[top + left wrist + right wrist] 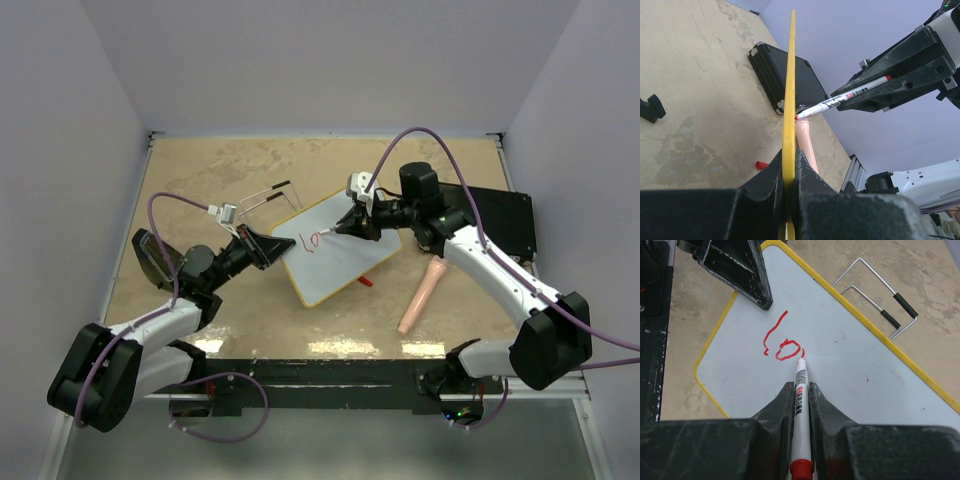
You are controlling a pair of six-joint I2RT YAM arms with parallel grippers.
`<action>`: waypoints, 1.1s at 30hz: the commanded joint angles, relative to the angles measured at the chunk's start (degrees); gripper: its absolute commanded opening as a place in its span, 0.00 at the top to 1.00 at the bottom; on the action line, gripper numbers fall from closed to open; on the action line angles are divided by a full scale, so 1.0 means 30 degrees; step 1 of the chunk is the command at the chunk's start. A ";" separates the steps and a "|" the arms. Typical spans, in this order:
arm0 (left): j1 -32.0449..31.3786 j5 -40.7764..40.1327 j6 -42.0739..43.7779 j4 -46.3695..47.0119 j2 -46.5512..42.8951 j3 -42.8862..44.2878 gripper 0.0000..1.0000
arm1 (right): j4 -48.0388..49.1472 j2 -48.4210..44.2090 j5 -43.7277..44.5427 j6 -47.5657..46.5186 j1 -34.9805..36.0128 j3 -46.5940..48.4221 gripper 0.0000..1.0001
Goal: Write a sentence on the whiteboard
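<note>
The whiteboard (345, 250), white with a yellow rim, is held tilted in the air over the table's middle; it shows edge-on in the left wrist view (789, 100) and face-on in the right wrist view (850, 360). My left gripper (272, 246) is shut on its left edge (788, 170). My right gripper (352, 226) is shut on a white marker with a red end (800, 405), its tip touching the board. Of the sentence, only red "lo" and the start of a third stroke (782, 342) are on the board, also visible from above (311, 241).
A black case (505, 220) lies at the right, also in the left wrist view (782, 70). A pink handle-like object (420, 295) and a red cap (365, 282) lie near the board. A wire stand (275, 195) lies behind the board.
</note>
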 commanded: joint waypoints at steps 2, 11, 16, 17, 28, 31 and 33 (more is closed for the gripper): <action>0.0550 -0.0124 -0.0134 0.2862 -0.0945 0.0360 1.00 | -0.0912 0.0146 0.0045 -0.1163 0.0045 0.0054 1.00; 0.1049 0.0081 -0.0193 0.2628 -0.1064 0.0302 1.00 | -0.1383 0.0498 0.0337 -0.1342 0.0045 0.0260 1.00; 0.1078 0.0461 -0.0280 0.2890 -0.0830 0.0243 1.00 | -0.0709 0.0468 0.0514 -0.0698 0.0074 0.0347 1.00; 0.1078 0.0636 -0.0310 0.3007 -0.0684 0.0243 1.00 | -0.0621 0.0469 0.0514 -0.0668 0.0074 0.0377 1.00; 0.1049 0.2043 -0.0720 0.4004 0.0517 0.0243 1.00 | 0.1048 0.0117 0.1860 0.0854 0.0074 0.0465 1.00; 0.1020 0.2220 -0.0779 0.4122 0.0548 0.0214 1.00 | 0.1225 0.0088 0.2474 0.1032 0.0045 0.0524 1.00; 0.1048 0.2133 -0.0721 0.4034 0.0548 0.0213 1.00 | 0.1051 -0.0057 0.2128 0.0887 0.0016 0.0524 1.00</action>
